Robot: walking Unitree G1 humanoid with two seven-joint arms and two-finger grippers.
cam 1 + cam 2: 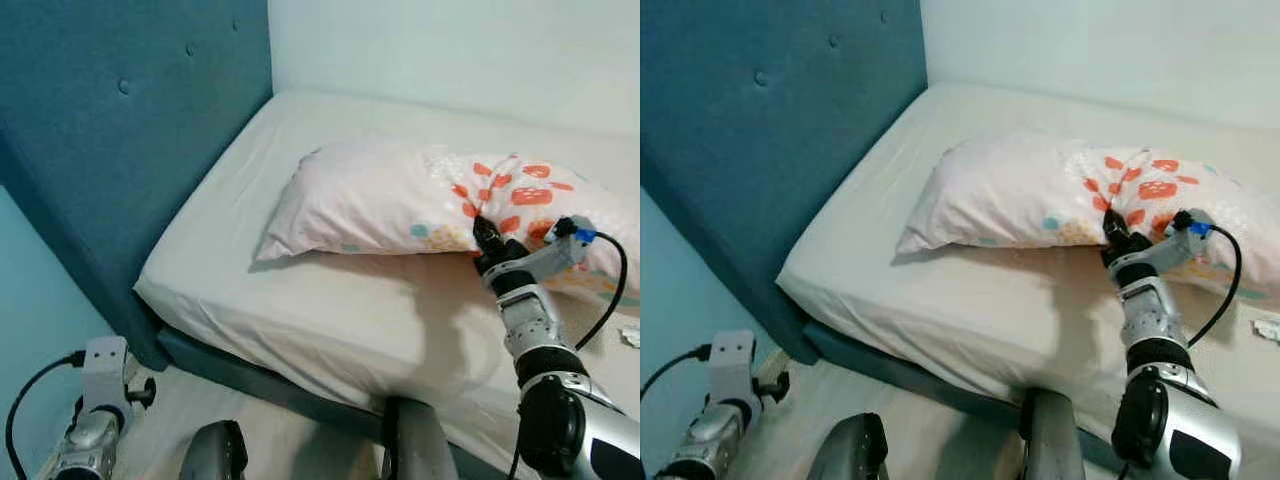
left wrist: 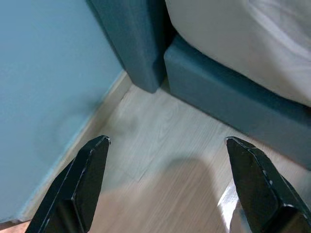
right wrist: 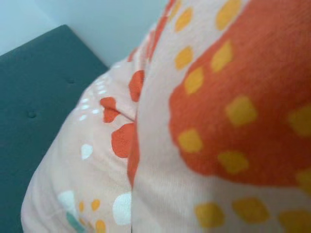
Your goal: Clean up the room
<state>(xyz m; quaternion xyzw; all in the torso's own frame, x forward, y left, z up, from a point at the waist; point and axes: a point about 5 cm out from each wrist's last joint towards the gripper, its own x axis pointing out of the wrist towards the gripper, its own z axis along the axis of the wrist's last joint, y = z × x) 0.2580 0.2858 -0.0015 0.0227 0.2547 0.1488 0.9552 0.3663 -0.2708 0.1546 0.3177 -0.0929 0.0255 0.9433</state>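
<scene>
A pale pillow [image 1: 390,195] with orange and teal blotches lies across the bare mattress [image 1: 330,310] near the head of the bed. My right gripper [image 1: 479,232] reaches over the mattress, its black fingers together and pinched into the pillow's front edge at the orange patches. The right wrist view shows the pillow fabric [image 3: 194,145] very close, with a crease running down it. My left arm hangs idle beside the bed. There the left gripper [image 2: 167,141] is open over the wooden floor [image 2: 160,165], with nothing between its fingers.
A tall blue padded headboard [image 1: 120,130] stands on the left, and a pale wall runs behind the bed. The blue bed base [image 2: 228,97] meets the floor near the wall corner. A small white scrap [image 1: 632,337] lies on the mattress at the far right.
</scene>
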